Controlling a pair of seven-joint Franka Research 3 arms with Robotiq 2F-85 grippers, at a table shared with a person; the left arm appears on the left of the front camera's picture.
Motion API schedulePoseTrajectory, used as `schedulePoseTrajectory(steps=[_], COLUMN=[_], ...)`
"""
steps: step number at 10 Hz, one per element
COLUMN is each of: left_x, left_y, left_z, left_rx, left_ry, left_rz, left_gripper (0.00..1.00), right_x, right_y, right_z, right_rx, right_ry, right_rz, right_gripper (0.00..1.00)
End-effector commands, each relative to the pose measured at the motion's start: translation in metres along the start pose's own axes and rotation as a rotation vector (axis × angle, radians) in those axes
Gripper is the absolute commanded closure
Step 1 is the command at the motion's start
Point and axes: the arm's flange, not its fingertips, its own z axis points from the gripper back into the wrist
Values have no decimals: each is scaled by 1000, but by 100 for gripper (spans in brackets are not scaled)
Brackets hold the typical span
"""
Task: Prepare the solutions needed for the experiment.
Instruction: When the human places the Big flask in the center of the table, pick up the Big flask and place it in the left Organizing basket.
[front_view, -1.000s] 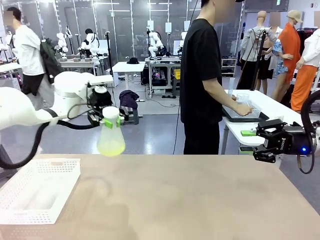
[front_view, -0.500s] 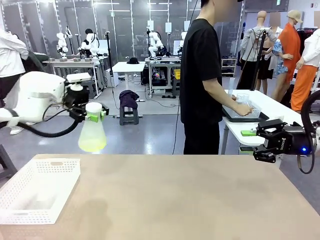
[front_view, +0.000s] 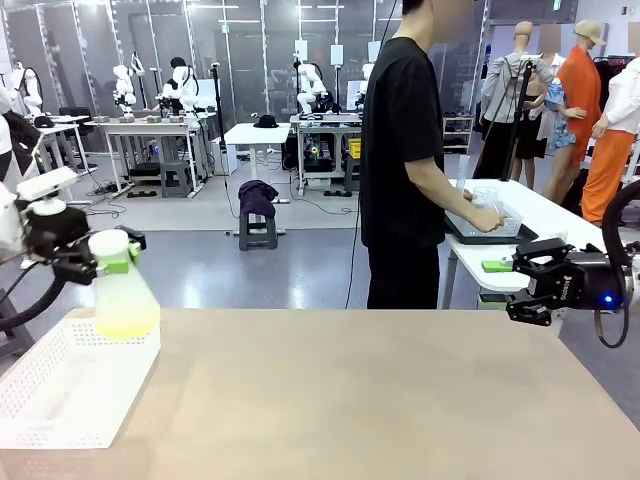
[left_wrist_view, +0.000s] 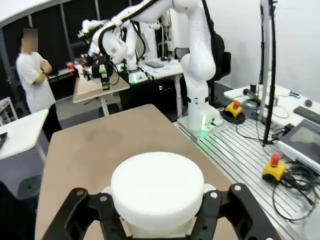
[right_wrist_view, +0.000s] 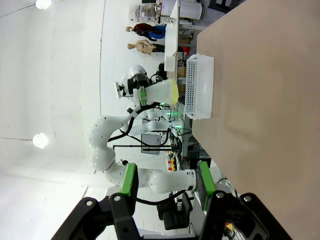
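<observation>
A clear conical flask (front_view: 124, 295) with a white cap hangs over the far edge of the white basket (front_view: 60, 405). A shallow layer of pale yellow-green solution (front_view: 127, 320) lies in its bottom. My left gripper (front_view: 110, 262) is shut on the flask's neck, just under the cap. In the left wrist view the white cap (left_wrist_view: 157, 189) sits between the black fingers (left_wrist_view: 82, 212). My right gripper (front_view: 500, 266) hovers open past the table's right edge, nothing between its green pads (right_wrist_view: 130, 181). From the right wrist view the flask (right_wrist_view: 162, 92) and the basket (right_wrist_view: 200, 87) show far off.
The tan table (front_view: 350, 400) spreads wide between basket and right arm. A person in black (front_view: 405, 160) stands beyond the far edge, hands at a tray (front_view: 485, 228) on a white side table. My right arm (left_wrist_view: 107, 42) shows far off in the left wrist view.
My left arm has swung to the left and slightly down with the flask, from over the table to over the basket's far edge. The right arm has not moved.
</observation>
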Motion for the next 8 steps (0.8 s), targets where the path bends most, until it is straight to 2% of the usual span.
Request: schedulePoseTrajectory(steps=[1, 4, 5, 6, 8], left_x=[-18, -41, -43, -47, -47], left_y=[-16, -25, -26, -33, -33], left_z=[-10, 19, 20, 13, 13], left_rx=[44, 122, 91, 100, 100], left_ry=[-63, -120, -123, -73, -73], left_rz=[-8, -54, -55, -10, -10], left_gripper=[100, 100, 100, 100, 100], right_x=[1, 1, 1, 1, 1], right_y=[1, 1, 1, 1, 1], right_z=[0, 0, 0, 0, 0], right_rx=[14, 14, 14, 14, 14], right_ry=[-2, -2, -2, -2, -2], right_rz=[4, 4, 4, 4, 4], right_gripper=[40, 40, 40, 40, 40])
